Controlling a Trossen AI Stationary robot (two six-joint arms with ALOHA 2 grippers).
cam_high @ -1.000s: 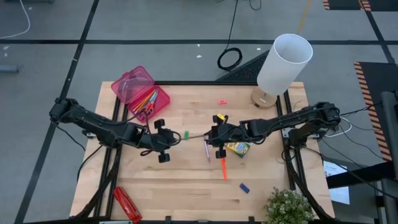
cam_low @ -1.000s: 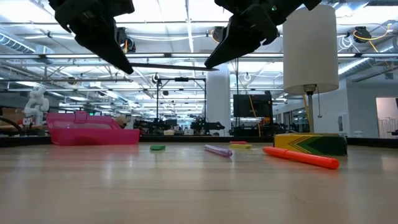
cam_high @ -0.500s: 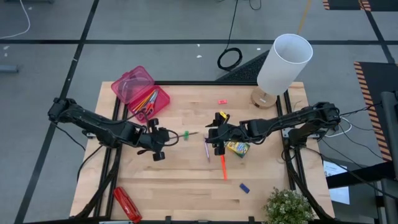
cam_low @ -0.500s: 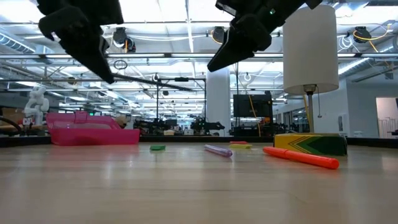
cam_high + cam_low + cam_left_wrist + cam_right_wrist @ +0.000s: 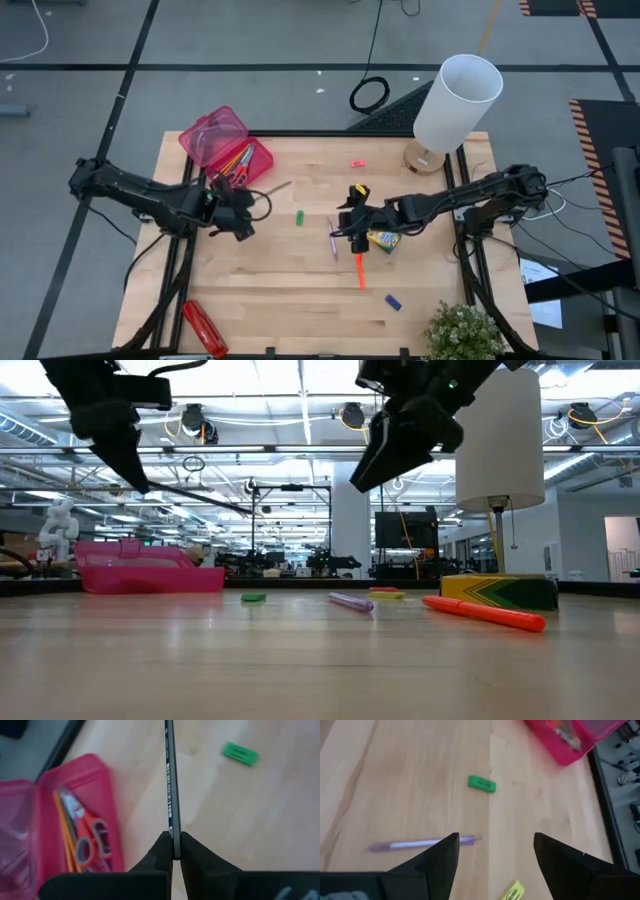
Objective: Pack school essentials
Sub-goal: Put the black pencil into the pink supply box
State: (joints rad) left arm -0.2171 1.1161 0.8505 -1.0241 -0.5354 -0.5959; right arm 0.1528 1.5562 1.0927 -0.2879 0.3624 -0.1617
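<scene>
high view shows the left gripper [image 5: 243, 203] just beside the open pink pencil case [image 5: 205, 135], clamped on a thin pencil [image 5: 272, 187] whose free end points out over the bare wood. left wrist view confirms the grip: the two fingers pinch the pencil near one end, and the case with its red-handled scissors [image 5: 89, 842] lies close by. the step in hand, as i judge it, is carrying this pencil to the case. the next move calls for swinging the pencil over the case's open tray, lining it up with the long side so it does not bridge the rim, then letting go.

the right gripper [image 5: 352, 228] hovers with fingers spread wide above the purple pen [image 5: 422, 843], near the crayon box [image 5: 382, 239] and orange marker [image 5: 359, 268] (likely its next pick). a green eraser [image 5: 298, 216] lies between the two arms.
</scene>
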